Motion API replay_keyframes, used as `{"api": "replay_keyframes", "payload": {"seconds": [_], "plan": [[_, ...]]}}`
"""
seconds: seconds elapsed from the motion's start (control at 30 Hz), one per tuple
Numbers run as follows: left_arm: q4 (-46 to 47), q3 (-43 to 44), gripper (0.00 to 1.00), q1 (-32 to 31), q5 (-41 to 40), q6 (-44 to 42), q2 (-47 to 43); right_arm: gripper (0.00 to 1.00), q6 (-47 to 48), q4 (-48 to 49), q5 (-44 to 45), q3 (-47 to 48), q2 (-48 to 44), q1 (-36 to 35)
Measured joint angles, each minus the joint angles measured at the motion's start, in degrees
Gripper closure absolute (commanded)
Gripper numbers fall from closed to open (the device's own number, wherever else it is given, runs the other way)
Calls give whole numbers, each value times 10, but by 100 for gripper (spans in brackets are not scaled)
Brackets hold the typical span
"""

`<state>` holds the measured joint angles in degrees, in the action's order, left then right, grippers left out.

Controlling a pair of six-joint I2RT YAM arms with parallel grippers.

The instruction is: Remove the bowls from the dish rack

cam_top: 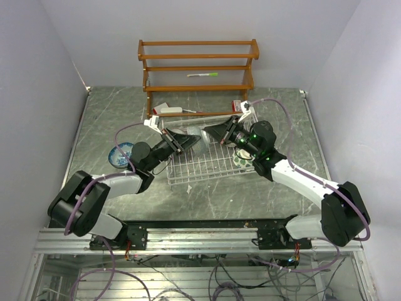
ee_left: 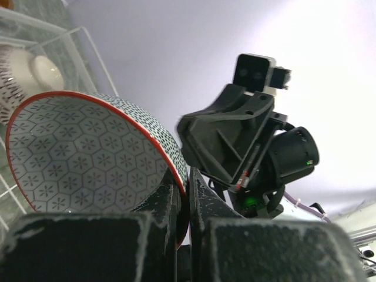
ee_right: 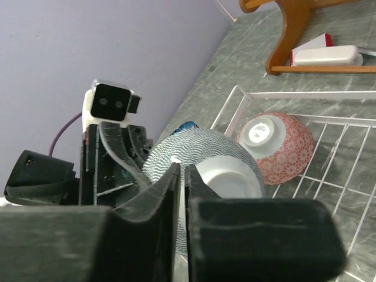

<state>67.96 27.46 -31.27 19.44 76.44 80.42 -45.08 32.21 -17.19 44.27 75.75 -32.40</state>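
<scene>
left tool (ee_left: 187, 197) on red-rimmed bowl (ee_left: 82, 158)

Lost behind left claw (ee_left: 183, 191) fingers: lower rim of grey-teal bowl (ee_left: 88, 153) | cut by frame edge, up-left of that claw: cream bowl (ee_left: 26, 67) | unreadable past blurred right claw (ee_right: 181, 176) tips: any hold on same bowl | half covered under right arm, behind its claw: green-and-white bowl (cam_top: 240, 158)

The dish rack (cam_top: 207, 164) sits on the table (cam_top: 282, 204), with the wooden shelf (cam_top: 197, 58) behind it. One bowl (cam_top: 119, 155) stands on the table left of the rack.
</scene>
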Motion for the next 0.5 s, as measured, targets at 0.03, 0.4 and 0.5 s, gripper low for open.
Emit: {"api": "replay_keyframes", "payload": {"seconds": [0.03, 0.4, 0.5], "plan": [[2, 0, 93, 0, 3, 3, 10, 100, -5, 2, 0, 0, 0, 0], [-44, 6, 93, -1, 18, -14, 6, 81, 29, -40, 47, -9, -37, 0], [-163, 34, 93, -1, 13, -64, -50, 78, 49, -63, 76, -11, -63, 0]]}}
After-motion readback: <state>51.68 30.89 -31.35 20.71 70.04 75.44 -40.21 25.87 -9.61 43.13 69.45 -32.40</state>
